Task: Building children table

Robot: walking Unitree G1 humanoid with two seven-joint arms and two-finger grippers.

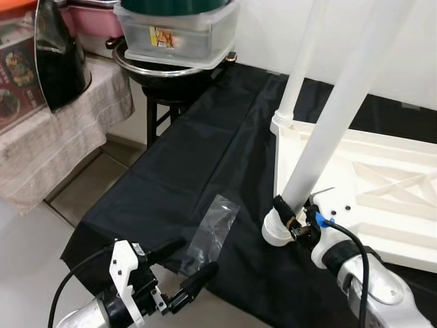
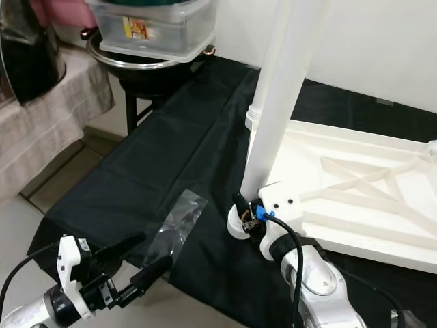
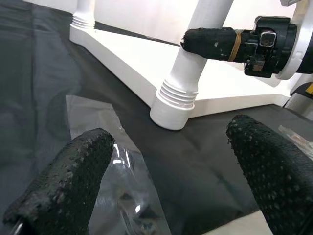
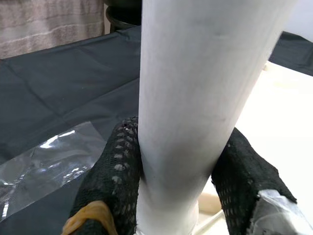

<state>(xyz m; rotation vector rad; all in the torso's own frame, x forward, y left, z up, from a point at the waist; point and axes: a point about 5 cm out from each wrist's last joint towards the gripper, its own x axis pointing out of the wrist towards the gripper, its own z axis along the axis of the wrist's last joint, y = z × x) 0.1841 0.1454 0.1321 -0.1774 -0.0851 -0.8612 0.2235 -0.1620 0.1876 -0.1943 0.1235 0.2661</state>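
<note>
The right claw [image 1: 290, 222] is clamped on a white table leg [image 1: 328, 130] near its ribbed foot, beside the overturned white tabletop [image 1: 382, 198] on the black sheet [image 1: 205, 150]. The left claw [image 1: 184, 270] hovers with fingers apart over a clear plastic bag [image 1: 213, 229]; a stool with a plastic container [image 1: 179, 31] stands beyond.

The table leg [image 1: 328, 130] and upturned tabletop [image 1: 382, 184] were white, lying on a black sheet [image 1: 205, 157]. A clear plastic bag [image 1: 213, 229] glinted on it. Both grippers had black textured fingers [image 3: 73, 181], and a grey-beige towel [image 1: 61, 137] hung at the side
</note>
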